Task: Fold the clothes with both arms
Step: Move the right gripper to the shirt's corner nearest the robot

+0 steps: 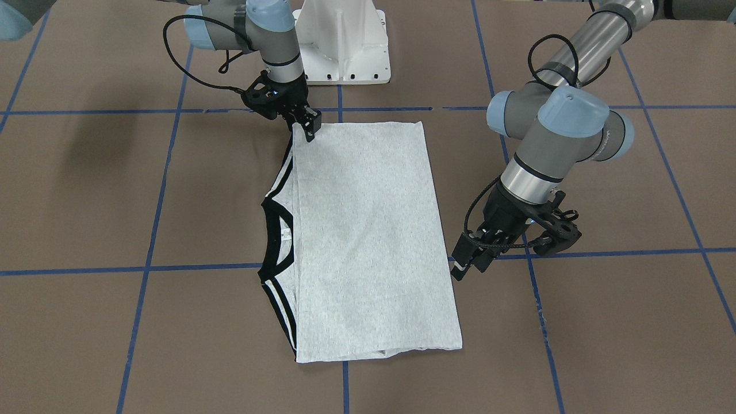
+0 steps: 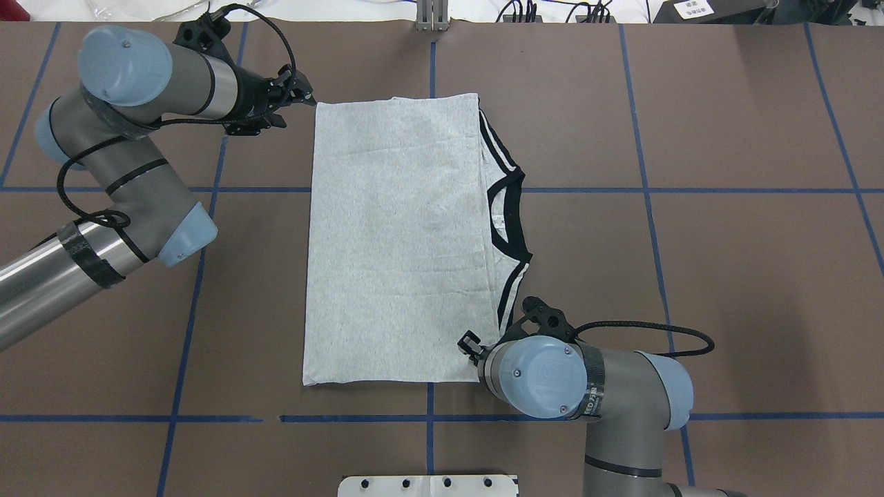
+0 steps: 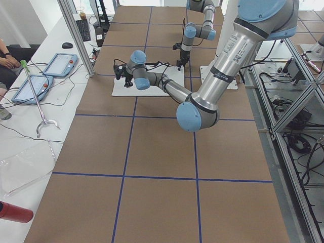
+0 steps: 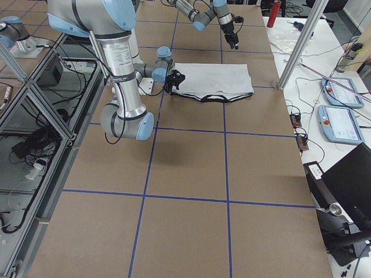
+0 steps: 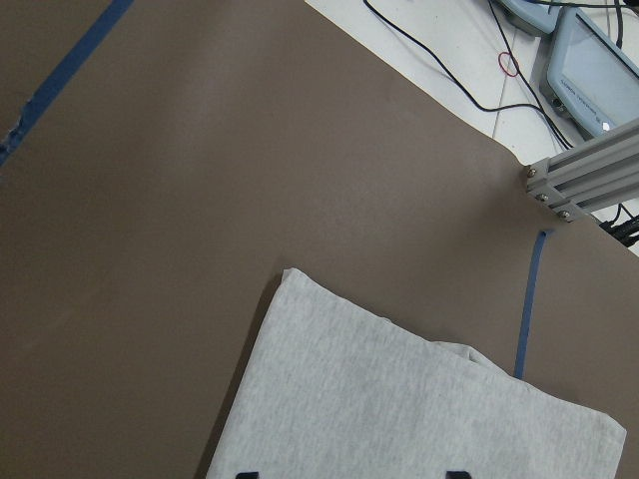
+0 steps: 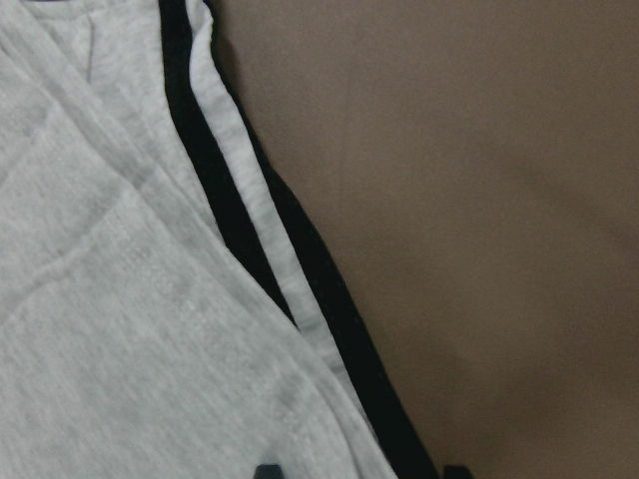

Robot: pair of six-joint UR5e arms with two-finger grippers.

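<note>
Overhead: a folded grey T-shirt (image 2: 394,241) lies as a long rectangle in the middle of the brown worktop (image 2: 746,290). One short end points to the robot's edge and the other to the far edge. Its black-trimmed collar (image 2: 491,215) and striped shoulders peek out along the robot's right side. The left gripper (image 2: 302,98) sits at the shirt's far left corner. The right gripper (image 2: 472,344) sits at the near right corner, largely hidden under its own wrist.

Front-facing: the right gripper tips down onto the shirt corner nearest the white pedestal (image 1: 345,40). The left gripper hangs just beside the opposite long edge, not touching the cloth.

Left side: the near left arm reaches across to the shirt, with the right arm small behind it. A person's hand (image 3: 7,56) rests at a side desk.

Right side: the shirt lies flat between the two grippers.

Left wrist: two black fingertips (image 5: 246,474) stand spread wide at the lower edge of the view, with the shirt corner lying ahead of them.

Right wrist: blurred cloth and black stripes fill the left part of the view, and the fingertips (image 6: 267,470) are likewise set apart.
</note>
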